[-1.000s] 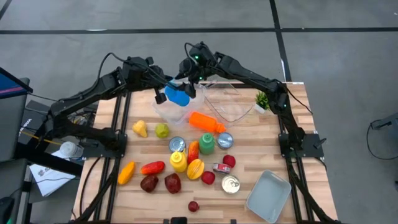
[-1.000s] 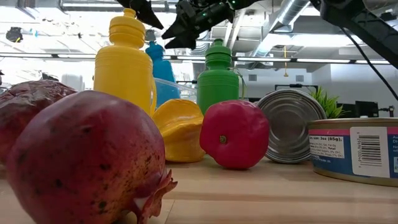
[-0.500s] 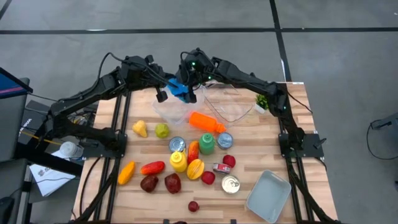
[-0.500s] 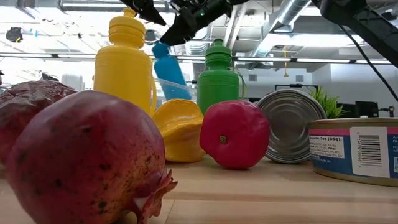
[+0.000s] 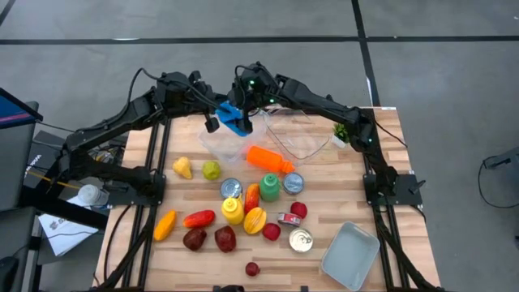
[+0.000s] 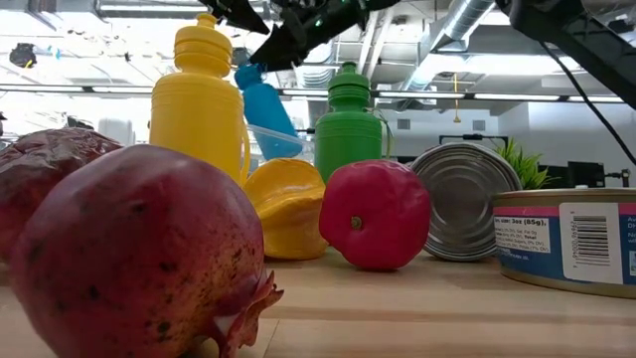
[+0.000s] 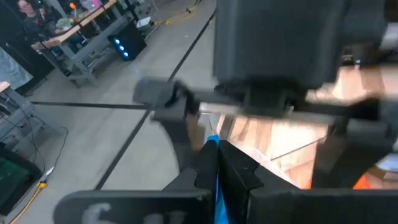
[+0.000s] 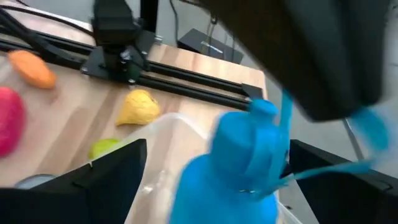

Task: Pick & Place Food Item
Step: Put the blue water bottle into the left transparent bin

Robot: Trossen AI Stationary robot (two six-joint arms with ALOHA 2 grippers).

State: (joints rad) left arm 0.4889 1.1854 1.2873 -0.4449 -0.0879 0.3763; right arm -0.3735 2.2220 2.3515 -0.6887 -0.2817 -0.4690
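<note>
The wooden table [image 5: 340,195] carries a clear plastic container [image 5: 220,146] toward its 11 o'clock corner. Above that container hangs the blue bottle [image 5: 233,118], tilted. The right gripper [image 5: 246,113] straddles the bottle with jaws spread wide, fingers off it. The left gripper [image 5: 217,115], jaws pinched shut on the blue strap [image 7: 216,180] at the bottle's cap, holds it from 9 o'clock.

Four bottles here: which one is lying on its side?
The orange bottle, flat on the table beside the clear containers. The yellow bottle and green bottle stand upright; the blue bottle hangs tilted over a container.
</note>
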